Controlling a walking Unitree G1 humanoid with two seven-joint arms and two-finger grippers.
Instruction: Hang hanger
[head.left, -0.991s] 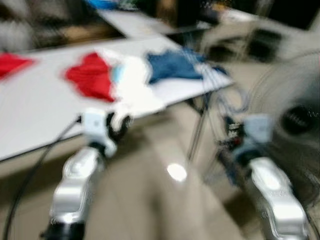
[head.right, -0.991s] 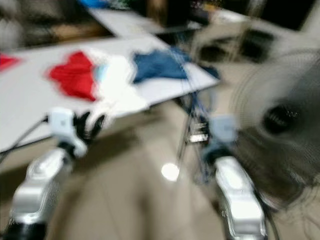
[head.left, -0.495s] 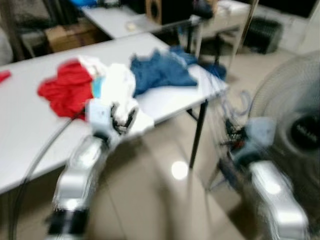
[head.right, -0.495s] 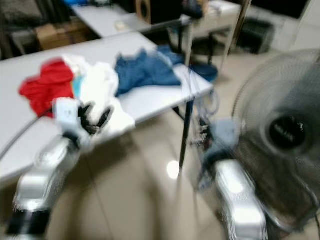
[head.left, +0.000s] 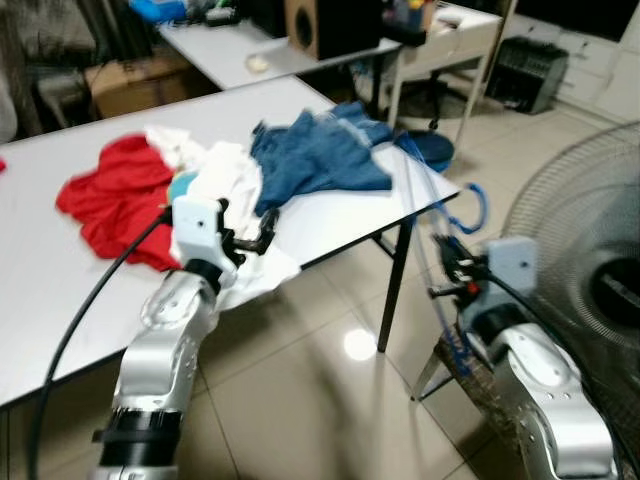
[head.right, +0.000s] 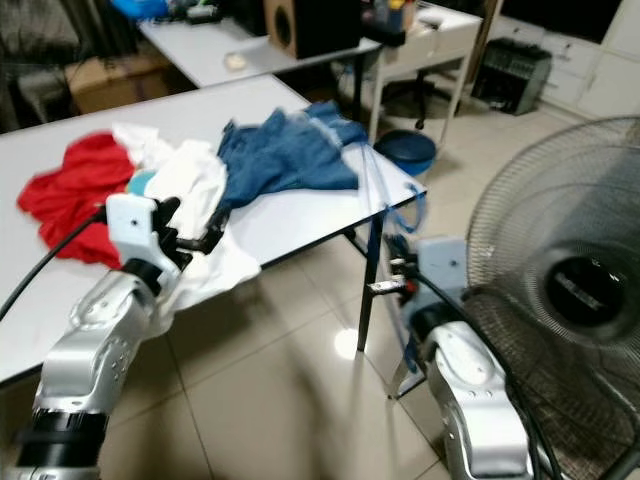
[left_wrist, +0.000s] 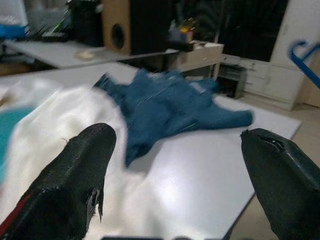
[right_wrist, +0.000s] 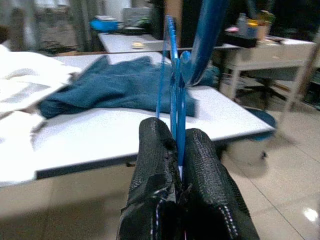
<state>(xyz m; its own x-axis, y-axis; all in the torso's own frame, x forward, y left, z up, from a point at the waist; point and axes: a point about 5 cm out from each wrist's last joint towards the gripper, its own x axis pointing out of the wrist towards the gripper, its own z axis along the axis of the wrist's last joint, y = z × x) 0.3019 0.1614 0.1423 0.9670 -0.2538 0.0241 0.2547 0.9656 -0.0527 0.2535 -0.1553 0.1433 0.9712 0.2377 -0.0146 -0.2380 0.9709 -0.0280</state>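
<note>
Hanger (right_wrist: 173, 75) is being pinched by the right claw (right_wrist: 181, 150), ready for hanging; left claw (left_wrist: 175, 175), spread, is hovering over the bench (head.left: 330, 215) at ten o'clock.

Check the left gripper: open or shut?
Open. In the left wrist view the left gripper has its fingers spread wide, empty, above the white garment.

Indoor overhead lighting, moderate brightness, slight softness.
A ceiling light glares off the glossy floor (head.left: 358, 344); the white tabletop (head.left: 330, 210) reads bright, background dim; wrist views blur beyond their near black fingers (left_wrist: 75, 185).
</note>
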